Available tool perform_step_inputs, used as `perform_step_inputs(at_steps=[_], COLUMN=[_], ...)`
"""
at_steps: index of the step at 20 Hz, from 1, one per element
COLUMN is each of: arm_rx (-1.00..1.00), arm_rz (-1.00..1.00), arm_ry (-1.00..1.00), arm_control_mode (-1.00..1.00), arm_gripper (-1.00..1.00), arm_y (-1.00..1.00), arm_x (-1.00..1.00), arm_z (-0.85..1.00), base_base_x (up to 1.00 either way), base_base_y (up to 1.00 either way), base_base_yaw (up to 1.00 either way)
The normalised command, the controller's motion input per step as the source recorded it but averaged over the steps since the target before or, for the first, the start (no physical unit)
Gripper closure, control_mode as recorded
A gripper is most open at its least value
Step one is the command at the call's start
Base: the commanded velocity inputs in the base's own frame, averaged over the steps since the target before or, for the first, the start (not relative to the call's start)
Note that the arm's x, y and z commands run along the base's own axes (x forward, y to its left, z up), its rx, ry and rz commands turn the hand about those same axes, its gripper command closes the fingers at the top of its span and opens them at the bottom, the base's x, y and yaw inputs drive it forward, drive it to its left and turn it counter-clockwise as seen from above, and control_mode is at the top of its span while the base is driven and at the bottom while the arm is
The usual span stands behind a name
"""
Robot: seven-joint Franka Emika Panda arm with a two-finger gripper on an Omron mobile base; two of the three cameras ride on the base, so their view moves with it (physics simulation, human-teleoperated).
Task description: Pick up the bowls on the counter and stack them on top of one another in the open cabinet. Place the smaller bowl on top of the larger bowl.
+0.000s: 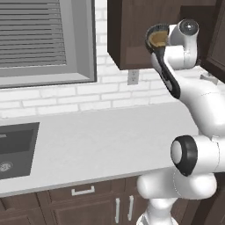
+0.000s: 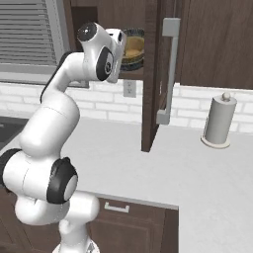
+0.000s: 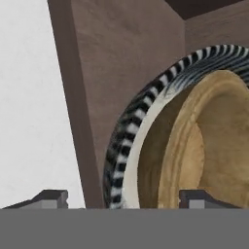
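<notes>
smaller bowl [image 3: 204,146] nested in larger bowl [image 3: 127,141]; both in cabinet [image 2: 111,12], above counter [image 1: 101,136]

The cabinet [image 2: 106,12] shelf carries the larger bowl [image 2: 140,60]; the counter [image 2: 197,173] bears a paper-towel holder [image 2: 218,121]

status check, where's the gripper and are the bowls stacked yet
Gripper open at the cabinet front. Wooden bowl nested inside the dark grey bowl on the shelf. Nothing seen in the way.
</notes>
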Motion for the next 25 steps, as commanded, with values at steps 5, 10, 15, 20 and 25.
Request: perform_step_inputs(at_steps=[5,10,15,20,25], arm_rx=[0.0,0.0,-0.01,-0.06,-0.08], arm_rz=[0.0,0.0,0.04,0.03,0.07], arm_ry=[-0.06,-0.1,0.12,0.3,0.37], arm_control_mode=[-1.0,-1.0,-1.0,-1.0,-1.0], arm_gripper=[-1.0,-1.0,-1.0,-1.0,-1.0], arm_y=[0.01,0.0,0.17,0.32,0.19], arm_x=[-1.0,-1.0,-1.0,-1.0,-0.33], arm_z=[0.0,-0.07,-0.88,-1.0,-1.0], base_base_x=[0.0,0.0,0.0,0.0,0.0], base_base_y=[0.0,0.0,0.0,0.0,0.0], base_base_yaw=[0.0,0.0,0.0,0.0,0.0])
